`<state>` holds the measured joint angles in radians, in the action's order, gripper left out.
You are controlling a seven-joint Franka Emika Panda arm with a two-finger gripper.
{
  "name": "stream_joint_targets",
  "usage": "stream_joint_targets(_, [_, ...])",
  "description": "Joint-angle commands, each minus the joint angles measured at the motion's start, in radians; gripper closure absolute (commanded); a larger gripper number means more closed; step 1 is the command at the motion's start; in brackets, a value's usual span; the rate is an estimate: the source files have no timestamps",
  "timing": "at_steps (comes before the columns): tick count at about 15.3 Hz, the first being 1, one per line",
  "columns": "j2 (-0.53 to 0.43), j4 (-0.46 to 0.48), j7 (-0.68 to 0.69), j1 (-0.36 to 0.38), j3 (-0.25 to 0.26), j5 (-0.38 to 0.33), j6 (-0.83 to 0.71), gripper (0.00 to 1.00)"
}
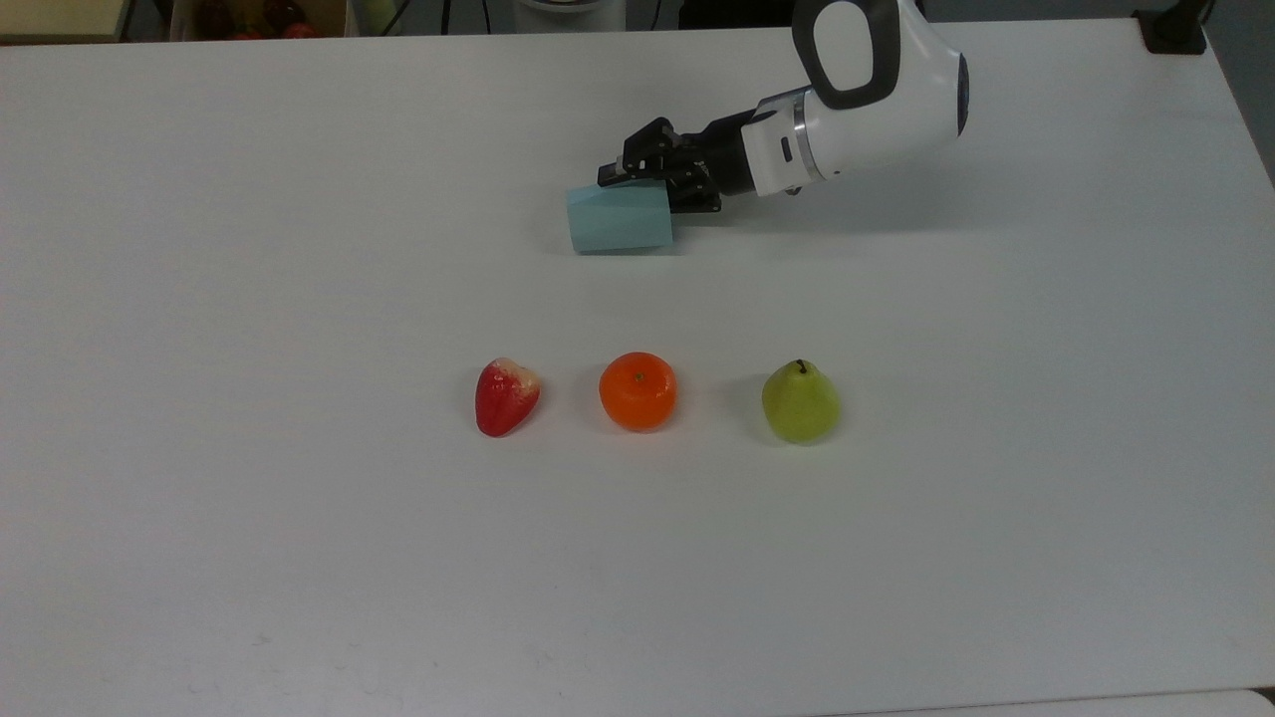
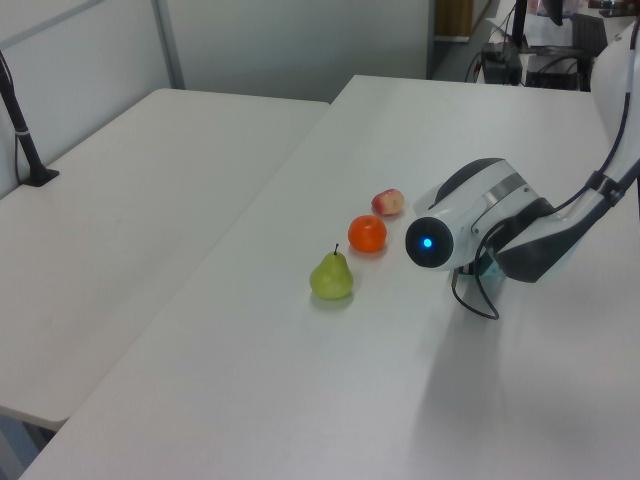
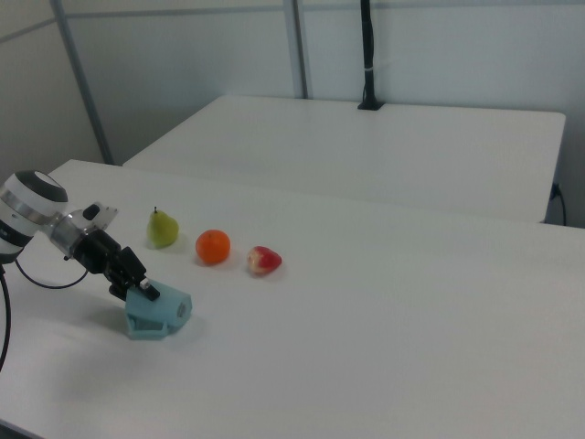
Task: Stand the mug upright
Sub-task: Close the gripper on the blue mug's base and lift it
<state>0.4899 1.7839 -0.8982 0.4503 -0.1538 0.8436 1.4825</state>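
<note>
Upper centre of the top view, the gripper (image 1: 652, 179) is reaching into the sideways mug's (image 1: 620, 219) rim, positioning to tip it upright; jaw state: about half open; whether it is moving: cannot tell.

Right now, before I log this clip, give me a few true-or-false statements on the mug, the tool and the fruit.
1. The mug stands upright on the table. False: it lies on its side.
2. The tool is at the mug's end on the top view's right. True.
3. In the top view, the orange lies between the strawberry and the pear. True.
4. The pear touches the mug. False: the fruits lie in a row apart from it.
5. The tool holds the orange. False: the orange rests on the table, away from the tool.
</note>
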Motion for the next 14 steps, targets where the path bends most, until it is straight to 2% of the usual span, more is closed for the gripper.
stream_joint_targets(1, [-0.056,0.02,0.001,-0.016,0.0,0.006,-0.015,1.0])
stream_joint_targets(4, [-0.128,0.02,0.091,-0.041,0.0,-0.015,-0.015,1.0])
stream_joint_targets(9, [-0.178,-0.047,0.225,-0.091,0.0,-0.124,-0.008,1.0])
stream_joint_targets(12, [-0.18,-0.072,0.295,-0.11,0.0,-0.237,0.036,1.0])
stream_joint_targets(14, [-0.185,-0.072,0.343,-0.123,0.0,-0.338,0.141,1.0])
